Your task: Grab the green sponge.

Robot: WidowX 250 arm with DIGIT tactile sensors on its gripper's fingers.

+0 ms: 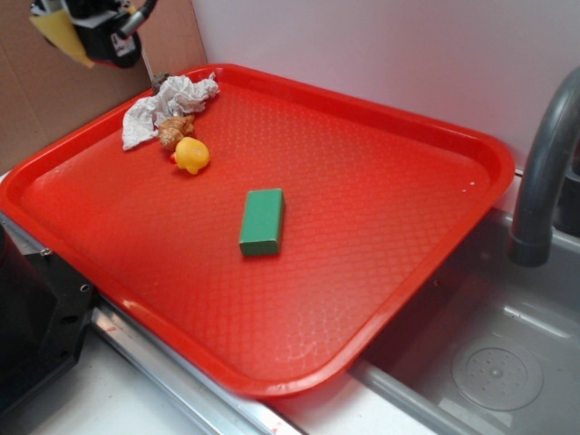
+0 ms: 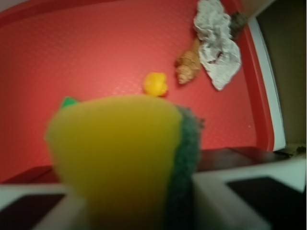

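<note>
Task looks basically done: gripper (image 1: 68,41) is up in the air at the top-left corner of the ext view, above the far-left edge of the red tray (image 1: 408,127), w/ the green sponge (image 1: 62,36) pinched in it, clear of the tray surface. In ext view only a yellow wedge of it shows below the black gripper body. Wrist view fills in the rest: sponge (image 2: 120,158) sits right in front of the lens, blurry, yellow foam w/ a dark green scrub layer down its right side, white fingers (image 2: 216,201) pressed against it on both sides, so jaws are closed on the sponge. Nothing obvious left except maybe holding steady; grip seems firm but foam is soft, so can't judge how secure. Ext view shows what wrist cam mostly loses: flat green block (image 1: 262,221) lying mid-tray, well apart from the gripper, untouched, plus sink (image 1: 489,362) and faucet (image 1: 544,172) at the right. In wrist view only a small green corner of that block (image 2: 69,101) peeks out behind the sponge. Both views show yellow duck (image 1: 191,155), a small brown toy (image 1: 175,130) just beside it and a crumpled white cloth (image 1: 168,104) near the tray's far-left corner. Wrist view gives the sponge's two layers; ext view doesn't.
</note>
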